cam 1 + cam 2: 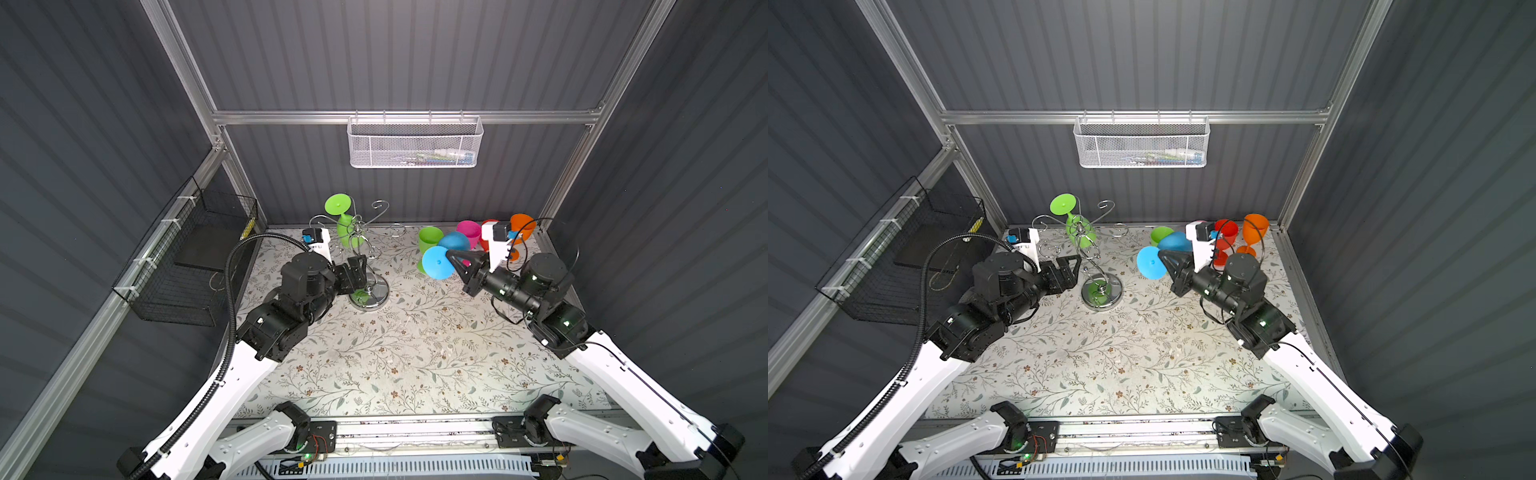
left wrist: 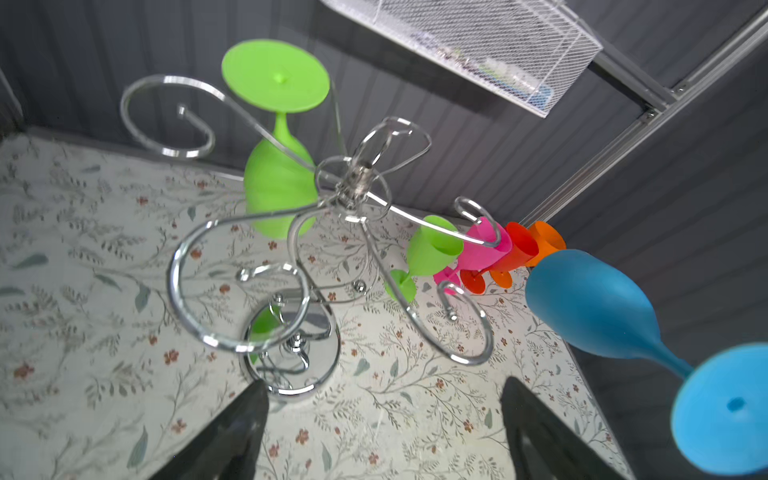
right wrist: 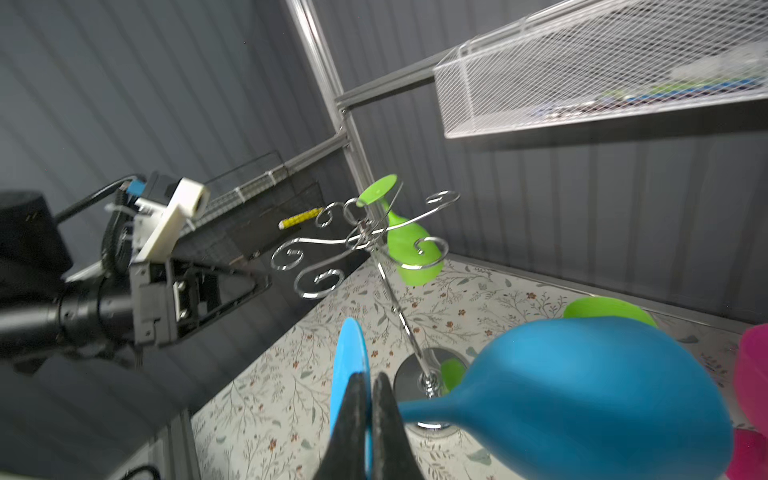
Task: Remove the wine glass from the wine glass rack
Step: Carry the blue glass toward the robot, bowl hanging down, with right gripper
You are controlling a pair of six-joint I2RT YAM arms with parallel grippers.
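The chrome wine glass rack [image 1: 370, 296] [image 1: 1103, 293] [image 2: 353, 187] [image 3: 361, 237] stands at the back of the floral table. A green wine glass [image 1: 337, 204] [image 1: 1064, 205] [image 2: 278, 187] [image 3: 411, 253] hangs upside down from one far scroll arm. My left gripper [image 1: 360, 270] [image 1: 1075, 272] [image 2: 384, 382] is open beside the rack's stem, above its round base, with nothing between its fingers. To the right of the rack, my right gripper [image 1: 451, 254] [image 1: 1163, 254] [image 3: 370, 380] is shut on a blue wine glass [image 1: 436, 262] [image 1: 1151, 262] [image 2: 590, 303] [image 3: 582, 395], at the stem by its foot. That glass lies sideways in the air.
Green [image 1: 430, 241], pink [image 1: 468, 230], red [image 1: 1225, 232] and orange [image 1: 1255, 226] glasses stand upright in the table's back right corner. A white mesh basket [image 1: 415, 143] hangs on the back wall. A black wire basket [image 1: 187, 266] hangs on the left wall.
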